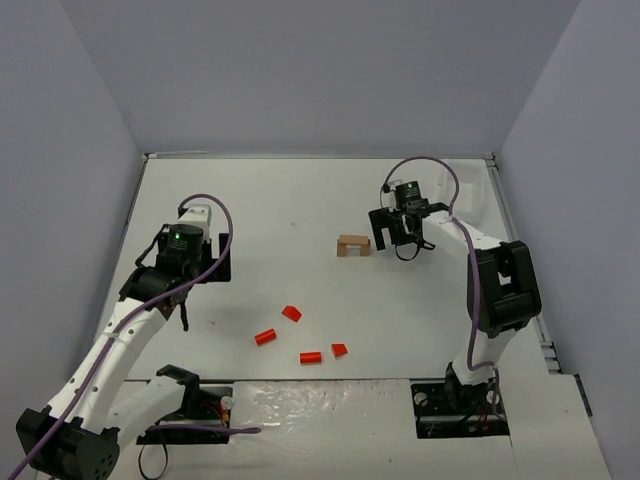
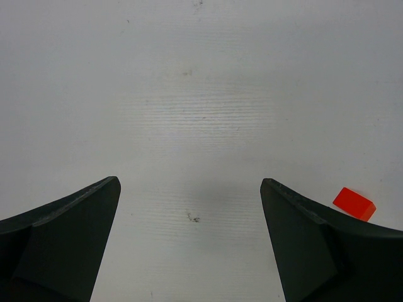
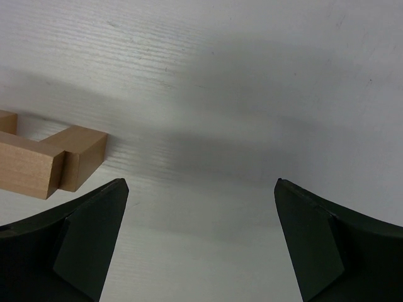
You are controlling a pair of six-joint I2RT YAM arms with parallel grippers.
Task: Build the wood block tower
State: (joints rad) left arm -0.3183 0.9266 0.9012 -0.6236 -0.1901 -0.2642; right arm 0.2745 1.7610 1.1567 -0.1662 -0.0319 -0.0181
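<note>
left gripper (image 2: 189,182): spread wide, empty | right gripper (image 3: 201,182): spread wide, empty, beside tan blocks (image 3: 38,165) | red pieces (image 1: 311,357): loose on table (image 1: 300,200)

**Right gripper (image 3: 200,182) open over the table, tan blocks at the view's left edge**

Both dark fingers (image 3: 88,245) entered from the lower corners, tips wide apart, with only the white table (image 3: 252,63) showing between them. At the left edge a long block (image 3: 25,167) lay flat, its right end touching a short block (image 3: 85,151). A third block (image 3: 5,121) behind was cut off by the frame. The short block sat just beside the finger on that side, with a strip of table visible between them. A broad soft shadow (image 3: 252,145) crossed the table's finely ridged surface.
</note>
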